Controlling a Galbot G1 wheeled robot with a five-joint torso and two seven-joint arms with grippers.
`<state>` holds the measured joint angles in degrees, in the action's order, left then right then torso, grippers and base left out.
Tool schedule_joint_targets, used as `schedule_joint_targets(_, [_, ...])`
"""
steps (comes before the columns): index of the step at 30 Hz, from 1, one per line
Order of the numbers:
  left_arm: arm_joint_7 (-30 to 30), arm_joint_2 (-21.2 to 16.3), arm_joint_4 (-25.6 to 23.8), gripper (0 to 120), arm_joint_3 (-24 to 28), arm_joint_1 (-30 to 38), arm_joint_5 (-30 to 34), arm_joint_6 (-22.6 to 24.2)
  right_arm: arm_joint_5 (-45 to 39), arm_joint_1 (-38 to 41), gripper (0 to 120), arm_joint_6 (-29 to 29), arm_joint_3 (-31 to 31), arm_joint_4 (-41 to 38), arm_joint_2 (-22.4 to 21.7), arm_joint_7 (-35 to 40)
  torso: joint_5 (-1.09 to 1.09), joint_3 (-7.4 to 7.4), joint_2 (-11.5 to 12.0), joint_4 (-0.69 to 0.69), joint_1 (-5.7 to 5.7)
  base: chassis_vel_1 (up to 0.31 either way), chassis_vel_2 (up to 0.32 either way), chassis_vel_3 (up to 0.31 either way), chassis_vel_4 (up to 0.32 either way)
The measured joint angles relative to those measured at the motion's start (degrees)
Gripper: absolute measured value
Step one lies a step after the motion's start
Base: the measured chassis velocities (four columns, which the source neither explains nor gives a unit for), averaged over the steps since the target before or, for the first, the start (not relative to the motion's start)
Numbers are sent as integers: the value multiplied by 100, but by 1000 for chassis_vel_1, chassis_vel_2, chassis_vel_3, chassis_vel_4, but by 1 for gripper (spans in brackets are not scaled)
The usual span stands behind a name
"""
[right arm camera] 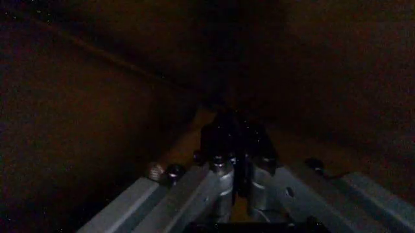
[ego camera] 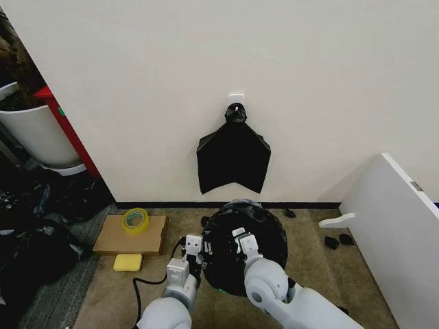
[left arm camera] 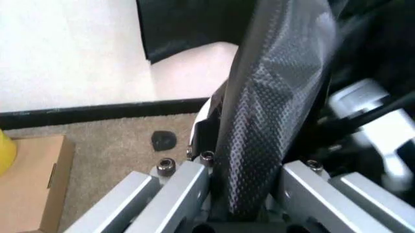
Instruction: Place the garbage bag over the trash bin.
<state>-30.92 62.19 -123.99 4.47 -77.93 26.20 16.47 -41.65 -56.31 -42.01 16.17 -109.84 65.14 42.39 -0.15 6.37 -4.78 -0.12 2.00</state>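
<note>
**Black bag sat over the bin, both grippers at its rim**

While the robot faced the plain off-white wall (ego camera: 206, 62), the round bin (ego camera: 218, 288) stood on the tan carpet (ego camera: 322, 281) directly ahead of both arms, almost wholly wrapped in the thin, glossy, crinkled black garbage bag (ego camera: 264, 226); just a sliver of pale rim peeked out at the far edge. The right gripper (ego camera: 241, 236) reached down inside the bag-lined mouth, and in its wrist view its fingers (right arm camera: 224, 141) were pressed together amid near darkness, though whether any plastic lay between them could not be told. The left gripper (ego camera: 194, 245) sat at the bin's left edge, just beside the right one, its fingers closed on a taut fold of the bag (left arm camera: 272, 107).

Beyond both grippers, a flat, smooth black bundle (ego camera: 233, 159) hung from a white wall hook (ego camera: 235, 100). To the left of the left gripper lay a flat brown cardboard box (ego camera: 110, 236) with a yellow tape roll (ego camera: 135, 220) on top, and a yellow sponge (ego camera: 127, 262) lay on the carpet just beside the box. To the right of the right gripper leaned a white board (ego camera: 398, 226).
</note>
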Motion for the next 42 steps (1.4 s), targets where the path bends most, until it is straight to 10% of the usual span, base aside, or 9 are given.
schedule_joint_targets(42, [204, -190, -505, 0, -196, -280, 79, 27, 164, 416, 0, 51, 51, 647, 218, -261, 1, 0, 0, -1, 0, 0, 0, 0, 0])
